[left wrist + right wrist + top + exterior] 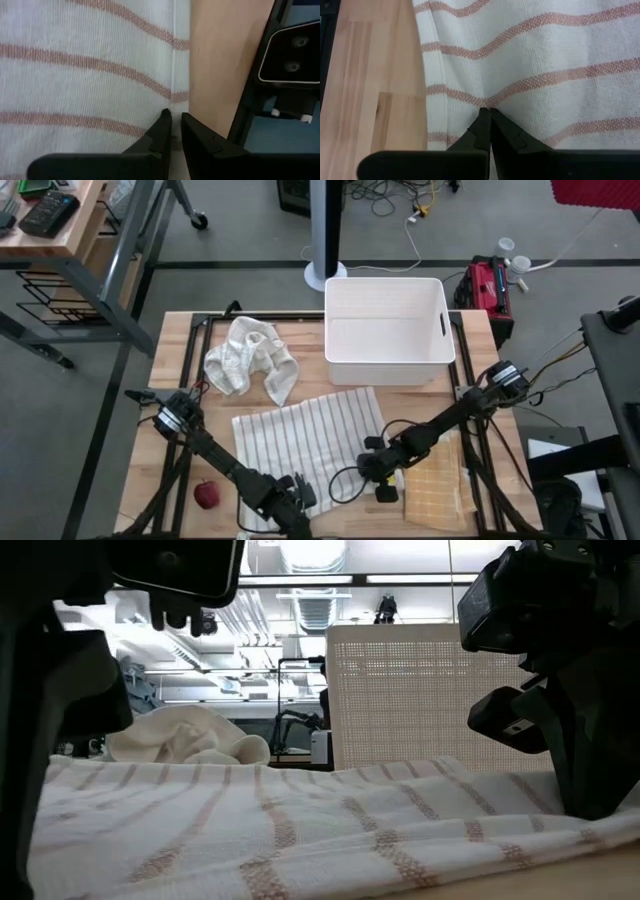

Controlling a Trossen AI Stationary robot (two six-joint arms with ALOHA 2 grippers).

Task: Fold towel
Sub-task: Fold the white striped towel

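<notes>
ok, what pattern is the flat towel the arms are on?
White with thin reddish-brown stripes on the towel; clearest in the right wrist view.

Woven matt striped cloth towel (pixel 305 435), smooth pale wood table (pixel 175 415), glossy white plastic bin (pixel 387 330)

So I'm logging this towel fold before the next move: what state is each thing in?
Striped towel: spread flat, unfolded.
White cloth: crumpled in a heap.
Bin: upright, empty.
Yellow cloth: lying flat.
Apple: on the table, untouched.
Left gripper: pinching the towel's edge.
Right gripper: shut on the towel.
</notes>
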